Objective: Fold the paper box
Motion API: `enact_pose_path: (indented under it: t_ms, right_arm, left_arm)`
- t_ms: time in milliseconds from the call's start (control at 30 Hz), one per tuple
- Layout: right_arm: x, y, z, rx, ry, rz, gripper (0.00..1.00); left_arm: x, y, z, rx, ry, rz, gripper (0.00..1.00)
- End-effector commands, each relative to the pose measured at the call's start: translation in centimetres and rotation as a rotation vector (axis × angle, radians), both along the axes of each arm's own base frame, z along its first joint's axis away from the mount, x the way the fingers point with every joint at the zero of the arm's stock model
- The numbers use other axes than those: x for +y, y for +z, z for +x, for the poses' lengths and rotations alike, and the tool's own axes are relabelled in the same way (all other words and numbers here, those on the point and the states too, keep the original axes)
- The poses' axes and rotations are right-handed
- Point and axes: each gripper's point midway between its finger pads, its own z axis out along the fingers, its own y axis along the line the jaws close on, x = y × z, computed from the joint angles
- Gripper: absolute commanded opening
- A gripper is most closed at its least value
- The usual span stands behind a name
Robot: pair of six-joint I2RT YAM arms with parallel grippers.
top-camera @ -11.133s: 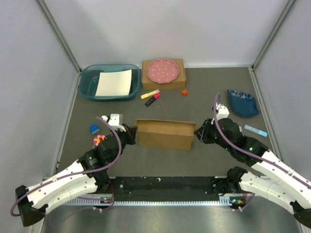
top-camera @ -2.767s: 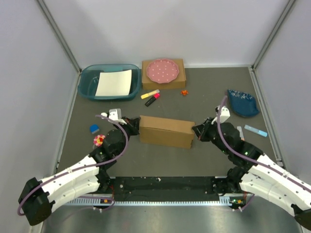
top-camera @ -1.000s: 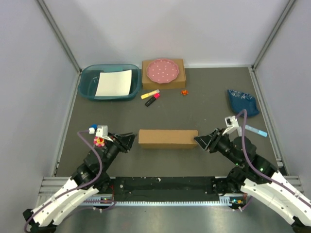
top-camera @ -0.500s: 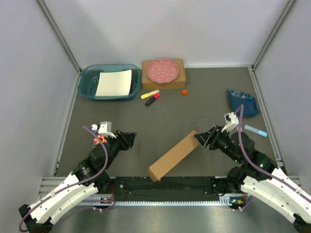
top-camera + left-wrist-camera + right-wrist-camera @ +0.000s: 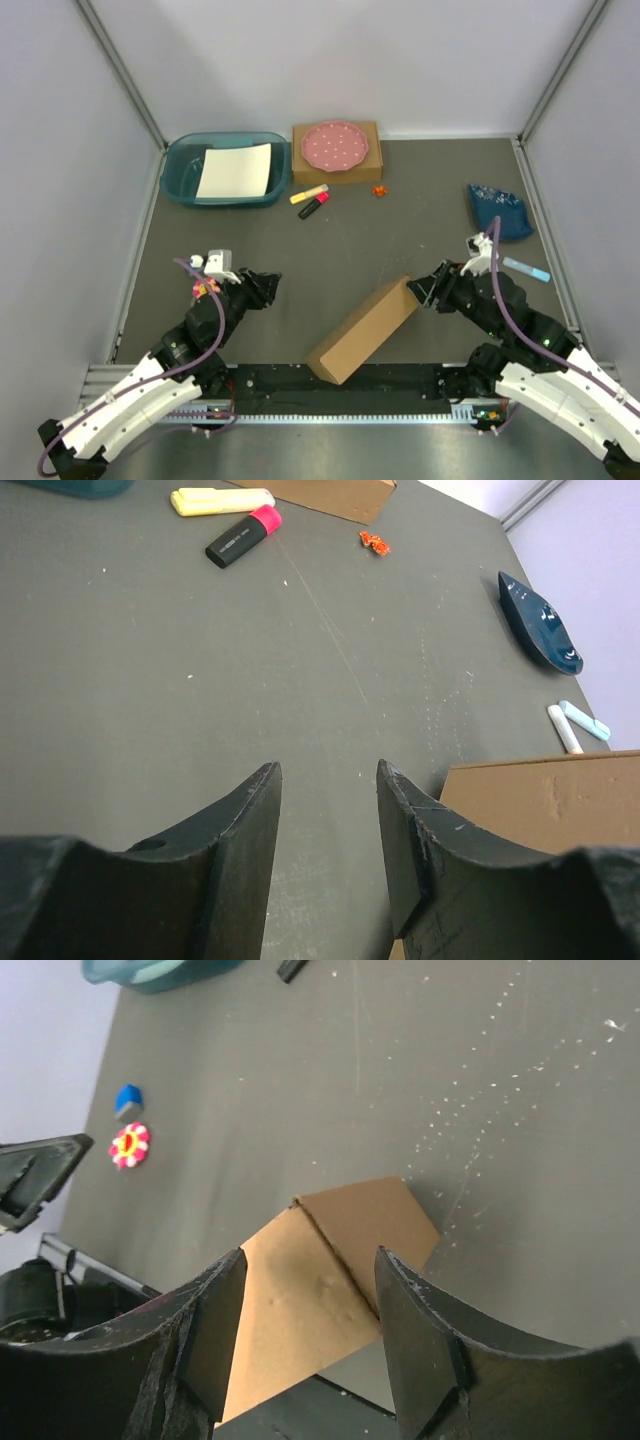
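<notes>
Right gripper (image 5: 428,288) stood with its jaws spread at the far end of the paper box (image 5: 365,328). In the right wrist view the cardboard showed beyond the gap, and nothing was clamped as far as I could see. Left gripper (image 5: 262,285) was also spread and held nothing, well apart from the box, on its left.

On the dark surface (image 5: 400,220) the box lay as a closed long block. It was slanted, with its near end at the front edge, beside the black base plate (image 5: 300,378).

By my judgement, the step in hand was to set the box square between the two arms. To do it well, the left gripper should first meet the near end and support it, because this end could slide off the edge. The right gripper should press only gently, not toward the edge, and then both should turn the box together.
</notes>
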Motion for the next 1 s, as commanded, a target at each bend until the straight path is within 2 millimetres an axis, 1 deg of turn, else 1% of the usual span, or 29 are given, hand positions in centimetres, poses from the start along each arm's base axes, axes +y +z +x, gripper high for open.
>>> enact_pose_path:
  t_ms: [0, 100, 167, 233, 300, 333, 433, 467, 500, 533, 567, 600, 633, 667, 700, 733, 767, 833, 867, 967]
  right_arm:
    - [-1.1, 1.1, 0.4, -0.011, -0.031, -0.087, 0.55]
    - [-2.0, 1.5, 0.3, -0.011, -0.054, -0.103, 0.55]
    - [-3.1, 2.5, 0.0, -0.037, -0.088, -0.086, 0.55]
    - [-4.0, 4.1, -0.2, -0.076, -0.105, -0.072, 0.56]
    - [-4.7, 4.3, -0.2, -0.061, -0.118, -0.136, 0.57]
    - [-4.8, 5.1, -0.3, -0.063, -0.115, -0.143, 0.57]
    - [-3.3, 6.3, -0.3, -0.104, -0.054, -0.09, 0.56]
    - [-2.1, 7.6, -0.3, -0.144, -0.011, -0.034, 0.56]
    - [-1.4, 7.9, -0.1, -0.152, 0.01, -0.018, 0.56]
    - [-0.9, 8.0, 0.0, -0.147, 0.019, -0.01, 0.56]
    - [-0.5, 7.7, 0.3, -0.133, 0.023, -0.021, 0.56]
    - [0.1, 7.1, 0.8, -0.11, 0.027, -0.047, 0.56]
    - [0.3, 6.7, 1.2, -0.097, 0.027, -0.068, 0.57]
    - [0.5, 6.3, 1.5, -0.086, 0.022, -0.083, 0.59]
    - [0.6, 5.6, 2.0, -0.068, 0.013, -0.113, 0.6]
    - [0.3, 5.2, 2.5, -0.066, -0.018, -0.133, 0.67]
    - [0.2, 4.9, 2.7, -0.061, -0.031, -0.144, 0.71]
    - [0.7, 4.6, 3.4, -0.056, -0.04, -0.155, 0.76]
    - [1.2, 4.8, 3.5, -0.059, -0.027, -0.142, 0.76]
    - [2.4, 6.2, 3.5, -0.071, 0.015, -0.099, 0.76]
  left_arm:
    - [-0.5, 1.5, 0.1, -0.034, -0.022, -0.018, 0.49]
    - [-1.1, 0.6, -0.3, -0.005, -0.057, -0.015, 0.48]
    - [-1.3, 0.2, -0.4, 0.003, -0.065, -0.02, 0.48]
    - [-1.6, -0.2, -0.5, 0.005, -0.078, -0.025, 0.48]
    - [-2.1, -0.8, -0.8, 0.019, -0.108, -0.033, 0.48]
    - [-2.4, -0.9, -0.8, 0.023, -0.118, -0.038, 0.48]
    - [-2.5, -1.3, -0.8, 0.038, -0.117, -0.039, 0.47]
    - [-2.5, -1.2, -0.7, 0.038, -0.113, -0.037, 0.46]
    - [-2.3, -0.4, -0.7, 0.033, -0.105, -0.046, 0.46]
    - [-1.6, -0.1, -0.8, 0.036, -0.08, -0.039, 0.46]
    - [-1.1, 0.6, -0.7, 0.026, -0.058, -0.041, 0.46]
    - [-0.6, 2.3, -0.6, -0.005, -0.037, -0.063, 0.47]
    - [0.4, 3.6, -0.5, -0.04, 0.004, -0.088, 0.48]
    - [1.0, 3.9, -0.7, -0.045, 0.019, -0.078, 0.49]
    - [1.4, 5.3, -0.8, -0.071, 0.025, -0.094, 0.51]
    - [1.8, 6.1, -1.0, -0.089, 0.032, -0.103, 0.52]
    - [1.9, 6.7, -1.2, -0.094, 0.027, -0.105, 0.53]
    - [1.6, 7.0, -1.7, -0.088, -0.004, -0.115, 0.54]
    - [0.9, 7.1, -2.1, -0.073, -0.043, -0.135, 0.54]
    - [0.3, 5.9, -2.3, -0.022, -0.065, -0.135, 0.54]
